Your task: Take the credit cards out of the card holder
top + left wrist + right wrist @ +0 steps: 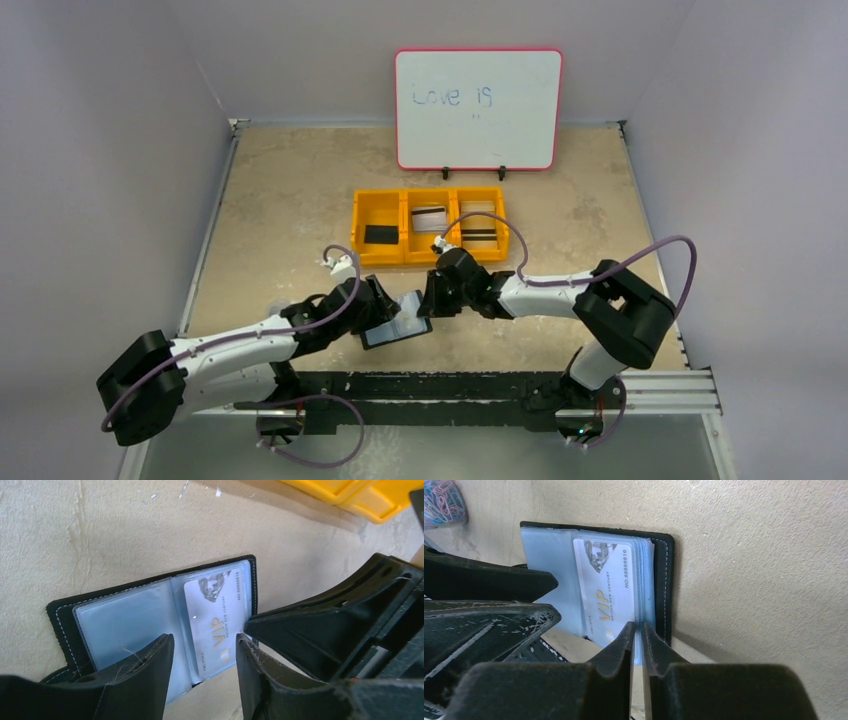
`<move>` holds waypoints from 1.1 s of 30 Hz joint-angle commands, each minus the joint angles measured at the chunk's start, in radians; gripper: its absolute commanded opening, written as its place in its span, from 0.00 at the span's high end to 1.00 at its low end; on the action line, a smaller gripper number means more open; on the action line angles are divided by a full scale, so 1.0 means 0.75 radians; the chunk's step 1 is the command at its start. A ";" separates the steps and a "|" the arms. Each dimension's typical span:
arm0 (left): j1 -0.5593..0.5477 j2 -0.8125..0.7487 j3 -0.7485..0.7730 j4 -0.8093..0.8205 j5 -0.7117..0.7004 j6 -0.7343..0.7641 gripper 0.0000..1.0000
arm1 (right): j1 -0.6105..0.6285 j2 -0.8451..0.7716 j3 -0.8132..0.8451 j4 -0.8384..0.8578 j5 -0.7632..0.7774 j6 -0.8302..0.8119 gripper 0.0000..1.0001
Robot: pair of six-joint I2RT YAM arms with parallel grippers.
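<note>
The black card holder [395, 325] lies open between both grippers, its clear pale pockets facing up [120, 620] [666, 580]. A whitish credit card marked VIP [215, 620] [606, 590] sits in its right-hand pocket. My left gripper [205, 637] [383, 305] is open at the holder's lower edge, one finger over the left pocket and the other beside the VIP card. My right gripper [638, 625] [427, 295] is shut on the edge of the stack of clear pockets, right of the VIP card. Its black fingers [320, 630] fill the right of the left wrist view.
A yellow three-compartment tray [430, 262] stands just behind the grippers. It holds a small black rectangle [380, 234] and striped cards [428, 218] [478, 225]. A whiteboard [478, 108] stands at the back. Walls close in the left and right sides.
</note>
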 commanded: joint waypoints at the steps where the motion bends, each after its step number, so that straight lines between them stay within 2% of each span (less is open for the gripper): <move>1: -0.002 0.020 -0.029 0.065 0.042 -0.002 0.52 | -0.004 0.013 0.023 -0.021 -0.005 -0.016 0.90; 11: -0.002 0.062 -0.124 0.275 0.106 -0.067 0.52 | -0.004 0.048 0.036 -0.027 -0.051 -0.043 0.93; 18: -0.003 0.042 -0.142 0.295 0.075 -0.105 0.55 | -0.004 0.053 0.034 -0.025 -0.058 -0.045 0.93; 28: -0.003 0.083 -0.303 0.512 0.070 -0.178 0.61 | -0.004 0.085 0.038 0.000 -0.091 -0.045 0.94; 33: -0.002 0.063 -0.364 0.579 0.062 -0.182 0.70 | -0.005 0.097 0.041 0.000 -0.094 -0.043 0.95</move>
